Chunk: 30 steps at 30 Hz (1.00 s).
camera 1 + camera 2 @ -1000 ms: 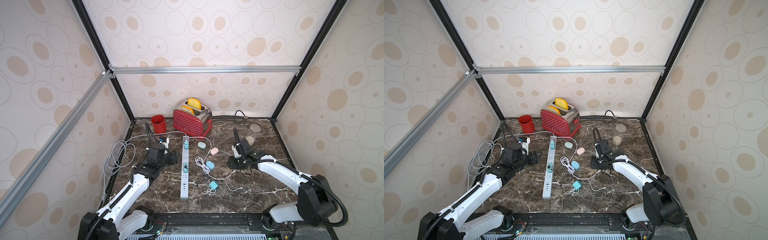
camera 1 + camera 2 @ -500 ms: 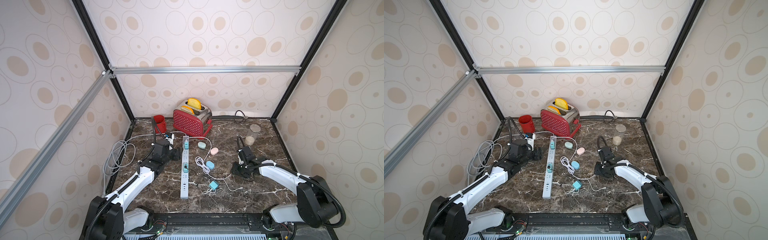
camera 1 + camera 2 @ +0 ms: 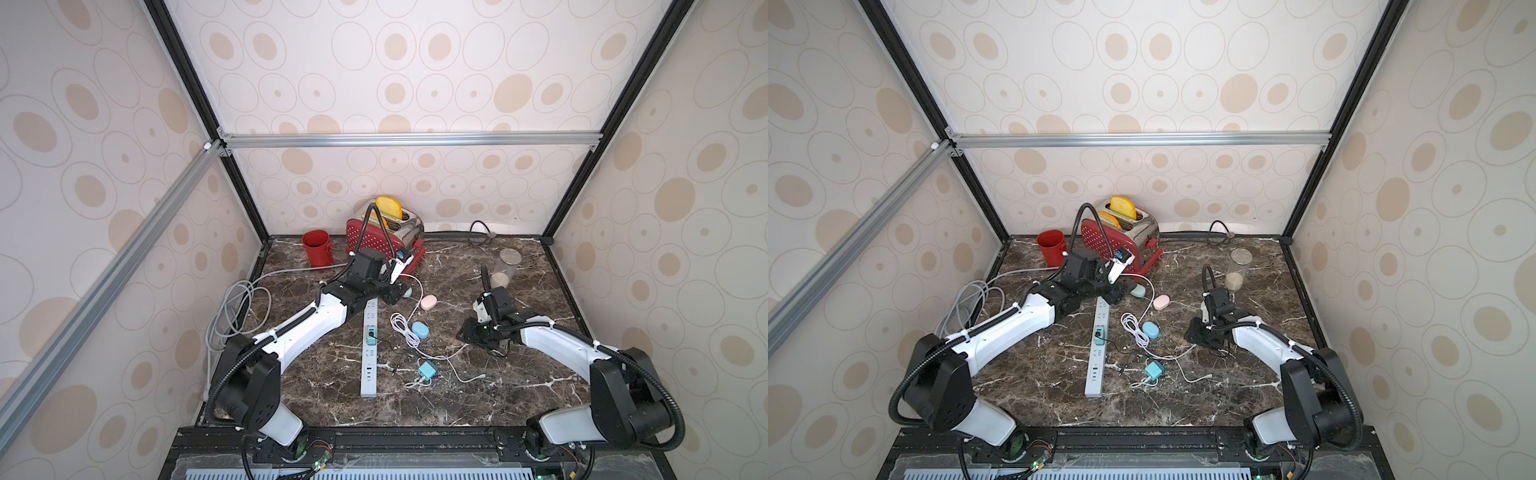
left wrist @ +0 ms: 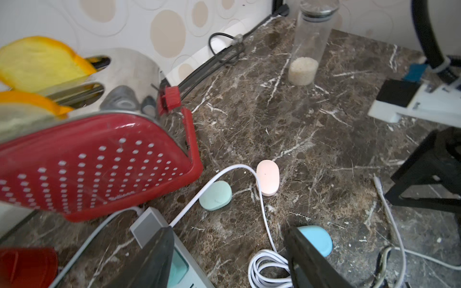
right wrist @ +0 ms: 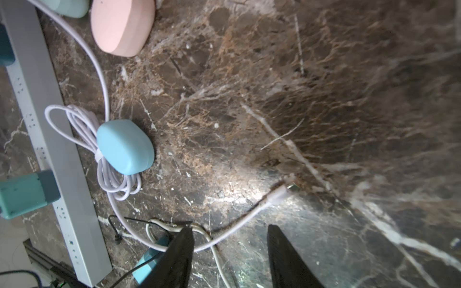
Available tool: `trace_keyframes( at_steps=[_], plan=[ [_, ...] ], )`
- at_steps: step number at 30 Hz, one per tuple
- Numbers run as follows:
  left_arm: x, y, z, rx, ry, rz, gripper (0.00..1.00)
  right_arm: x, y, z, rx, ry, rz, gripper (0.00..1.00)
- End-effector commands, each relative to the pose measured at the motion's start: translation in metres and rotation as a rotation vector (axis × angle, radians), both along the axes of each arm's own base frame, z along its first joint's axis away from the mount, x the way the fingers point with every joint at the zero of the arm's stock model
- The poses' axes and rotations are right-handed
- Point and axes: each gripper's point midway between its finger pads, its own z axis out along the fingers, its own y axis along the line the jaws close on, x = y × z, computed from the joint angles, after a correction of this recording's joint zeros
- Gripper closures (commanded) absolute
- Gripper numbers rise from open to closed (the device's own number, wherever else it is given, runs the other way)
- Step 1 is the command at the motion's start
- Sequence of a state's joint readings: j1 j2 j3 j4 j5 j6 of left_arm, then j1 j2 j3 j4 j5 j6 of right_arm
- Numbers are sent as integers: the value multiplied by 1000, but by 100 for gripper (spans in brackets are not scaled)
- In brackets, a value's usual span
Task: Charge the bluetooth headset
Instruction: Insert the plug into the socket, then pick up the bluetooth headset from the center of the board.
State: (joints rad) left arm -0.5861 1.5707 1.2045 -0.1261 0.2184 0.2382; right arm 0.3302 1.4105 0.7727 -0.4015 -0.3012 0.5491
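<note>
Of the two spread hands, only the left is being moved in since earlier, left hand (image 4: 229, 234) over the power strip (image 3: 369, 353), right hand (image 5: 229, 229) beside the loose plug (image 5: 282, 193), which could be knocked away from the blue headset case (image 5: 124, 147) on the desk (image 3: 457, 395).

toaster (image 3: 409, 235) rear, cable coil (image 3: 400, 327) centre, marble (image 3: 498, 399) open

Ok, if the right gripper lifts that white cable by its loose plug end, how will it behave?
Likely floppy: the white cable lies in loose curves, so it should sag below the right gripper. Its tied coil lies against the blue case, so a long pull might nudge that. The plug end looks small and light.
</note>
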Motion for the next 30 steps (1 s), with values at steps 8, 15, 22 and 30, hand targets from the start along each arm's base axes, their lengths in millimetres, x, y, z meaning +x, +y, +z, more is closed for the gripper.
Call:
trace_keyframes(
  at_steps=[8,15,22,30],
  plan=[
    [-2,4,0,-20,146,115,31,34,55,43,50,-411,403,47],
    [-22,42,-24,-100,342,323,29,53,80,30,-15,-452,523,45],
    [-34,66,-42,-149,428,384,30,61,103,10,-52,-395,586,47],
    [-37,65,-55,-141,455,374,31,57,116,-7,-41,-300,616,47]
  ],
)
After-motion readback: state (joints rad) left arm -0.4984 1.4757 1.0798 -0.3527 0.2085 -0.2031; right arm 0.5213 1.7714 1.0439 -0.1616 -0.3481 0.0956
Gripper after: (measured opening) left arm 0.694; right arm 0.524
